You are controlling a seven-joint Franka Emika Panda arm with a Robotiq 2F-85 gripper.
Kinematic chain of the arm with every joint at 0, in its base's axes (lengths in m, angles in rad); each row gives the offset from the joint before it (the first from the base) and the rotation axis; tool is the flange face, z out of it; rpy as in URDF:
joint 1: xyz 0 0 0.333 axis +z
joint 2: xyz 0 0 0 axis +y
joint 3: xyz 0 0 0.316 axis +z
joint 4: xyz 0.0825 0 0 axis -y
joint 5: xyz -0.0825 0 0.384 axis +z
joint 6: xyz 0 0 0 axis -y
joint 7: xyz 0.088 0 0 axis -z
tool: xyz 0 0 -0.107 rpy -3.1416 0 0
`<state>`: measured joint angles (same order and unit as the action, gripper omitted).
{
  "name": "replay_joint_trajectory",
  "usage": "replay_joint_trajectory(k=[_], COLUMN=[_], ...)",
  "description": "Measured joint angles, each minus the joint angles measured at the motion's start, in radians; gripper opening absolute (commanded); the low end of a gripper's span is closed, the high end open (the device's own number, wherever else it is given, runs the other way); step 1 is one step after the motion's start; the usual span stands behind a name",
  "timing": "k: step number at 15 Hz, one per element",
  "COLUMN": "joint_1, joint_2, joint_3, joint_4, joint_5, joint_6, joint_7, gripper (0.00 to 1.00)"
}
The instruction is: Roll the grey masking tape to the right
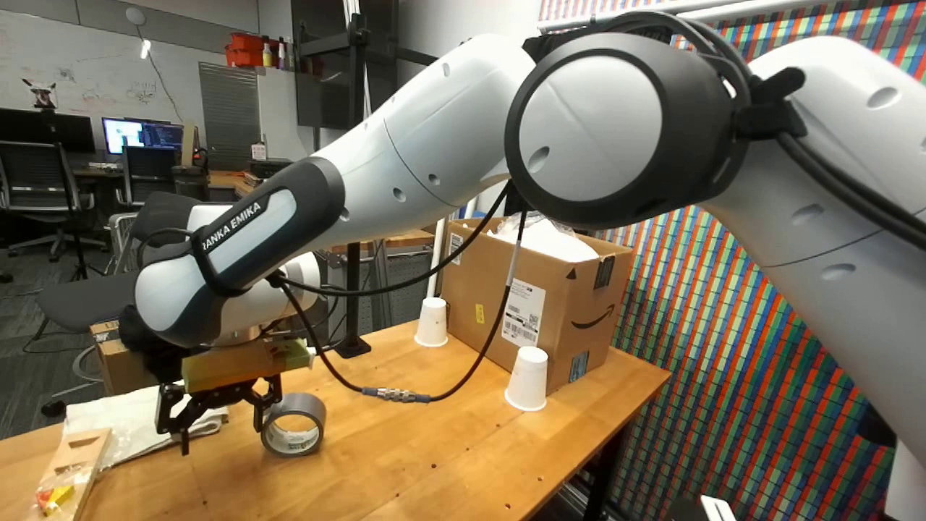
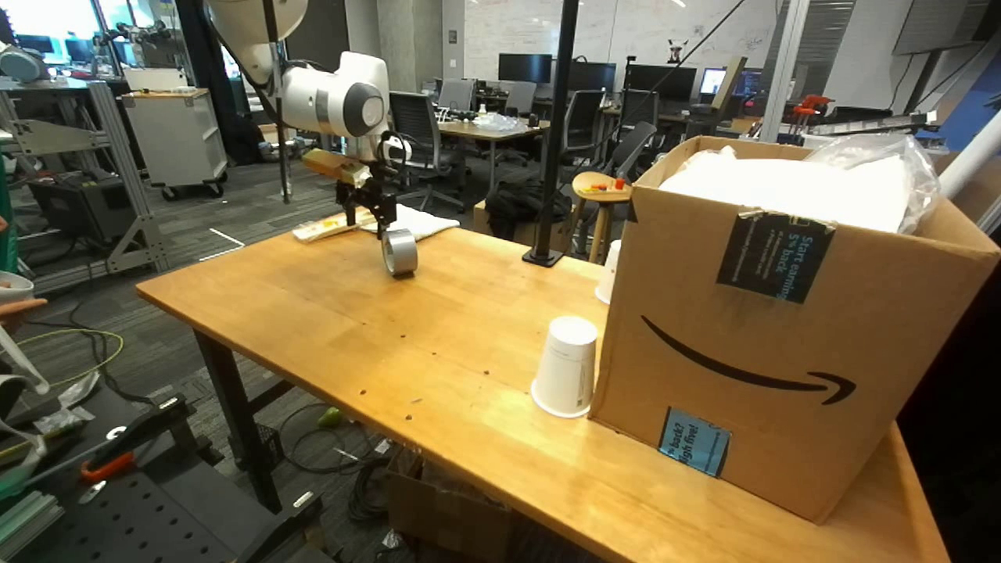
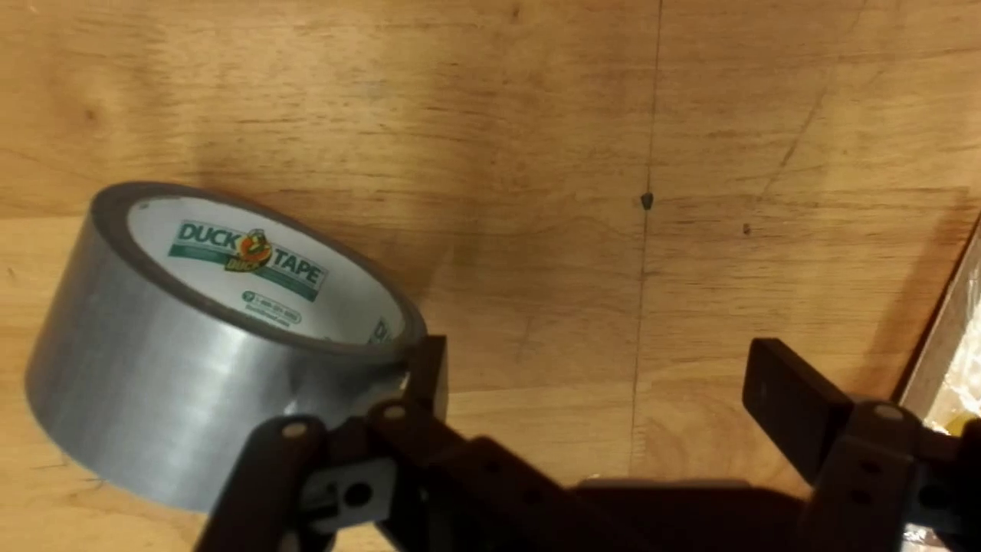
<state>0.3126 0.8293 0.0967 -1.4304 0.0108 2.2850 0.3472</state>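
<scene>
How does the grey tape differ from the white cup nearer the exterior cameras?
Colour: the grey tape is silvery outside; the white cup is white.
Shape: the tape is a ring with an open centre; the cup tapers to a closed top.
Pose: the tape stands on edge; the cup is upside down.
Place: the tape is beside the open gripper; the cup is by the cardboard box.
Shared: both rest on the wooden table, ungripped.

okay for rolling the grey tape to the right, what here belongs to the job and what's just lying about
Part of the job:
Grey Duck Tape roll, on its edge
Gripper, open beside it

Lying about:
Nearer upturned paper cup
Farther upturned paper cup
Amazon box
Whitish cloth
Wooden piece with cut-outs
</scene>
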Motion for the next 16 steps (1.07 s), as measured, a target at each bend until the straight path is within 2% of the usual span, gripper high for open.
replay_joint_trajectory(k=[5, 13, 16], joint_1=[-0.003, 0.004, 0.004], joint_2=[-0.041, -0.135, -0.14], joint_3=[0.002, 0.036, 0.036], joint_4=[-0.039, -0.188, -0.204], joint_5=[0.021, 0.058, 0.058], joint_6=[0.0, 0.002, 0.003], joint_7=[0.004, 0.004, 0.003], gripper=[1.0, 1.0, 1.0])
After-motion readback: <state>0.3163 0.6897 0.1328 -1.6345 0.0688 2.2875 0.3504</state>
